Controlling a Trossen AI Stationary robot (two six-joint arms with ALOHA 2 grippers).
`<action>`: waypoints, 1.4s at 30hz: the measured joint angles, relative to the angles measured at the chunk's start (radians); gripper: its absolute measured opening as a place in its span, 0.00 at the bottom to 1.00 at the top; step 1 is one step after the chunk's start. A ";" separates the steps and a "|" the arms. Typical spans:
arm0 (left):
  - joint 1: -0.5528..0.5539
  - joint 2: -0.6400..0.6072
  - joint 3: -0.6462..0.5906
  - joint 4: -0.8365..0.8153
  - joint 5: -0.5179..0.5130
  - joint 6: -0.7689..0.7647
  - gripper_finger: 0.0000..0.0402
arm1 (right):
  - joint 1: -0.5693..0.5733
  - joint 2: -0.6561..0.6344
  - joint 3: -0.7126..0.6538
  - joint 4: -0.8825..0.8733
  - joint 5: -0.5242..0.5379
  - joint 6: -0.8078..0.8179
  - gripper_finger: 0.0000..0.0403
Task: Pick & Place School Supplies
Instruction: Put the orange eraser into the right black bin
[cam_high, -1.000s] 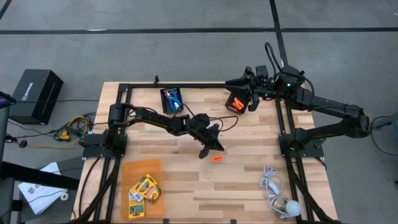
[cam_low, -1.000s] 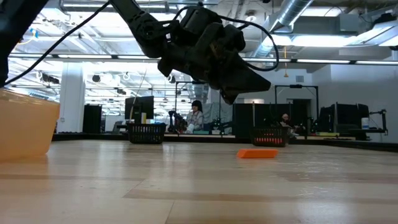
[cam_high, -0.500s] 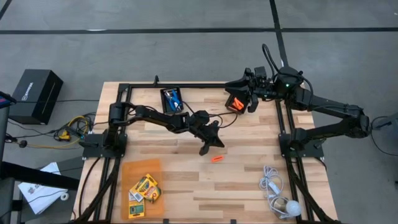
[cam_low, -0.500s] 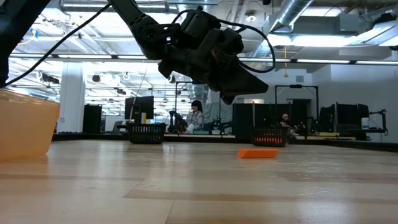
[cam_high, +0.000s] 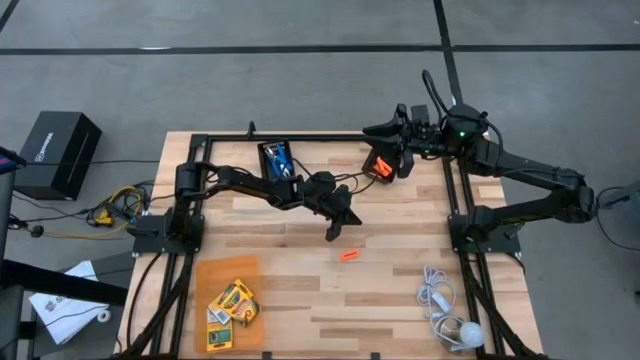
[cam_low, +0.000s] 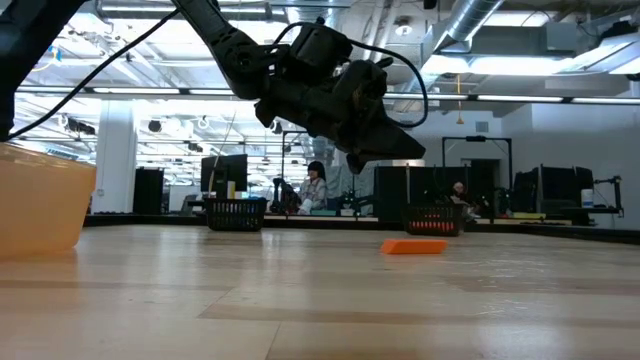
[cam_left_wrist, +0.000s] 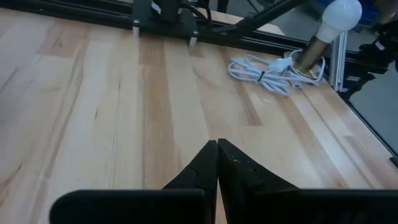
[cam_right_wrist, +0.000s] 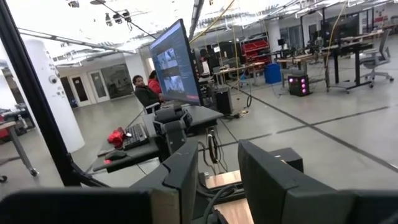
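L gripper (cam_high: 333, 234) pulled back, shut, empty; orange piece (cam_high: 348, 255) on table.

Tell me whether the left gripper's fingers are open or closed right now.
Closed. In the left wrist view the left gripper has its two dark fingertips pressed together with nothing between them, above bare wood; the orange piece lies apart on the table.

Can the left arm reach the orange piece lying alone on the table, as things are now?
Probably yes. The left gripper hangs shut above the table close to the orange piece, and only bare wood lies between them. It would need to open first. The right gripper is over the far bin.
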 joint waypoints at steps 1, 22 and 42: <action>0.002 0.000 0.000 0.000 0.000 -0.001 0.01 | 0.000 0.000 0.000 0.000 0.000 -0.005 0.26; -0.008 0.000 0.000 0.000 -0.002 -0.002 0.01 | -0.001 0.000 0.000 0.000 -0.002 -0.005 0.26; -0.004 0.035 0.002 0.138 -0.016 -0.074 0.01 | 0.000 0.000 0.000 0.000 -0.002 -0.005 0.26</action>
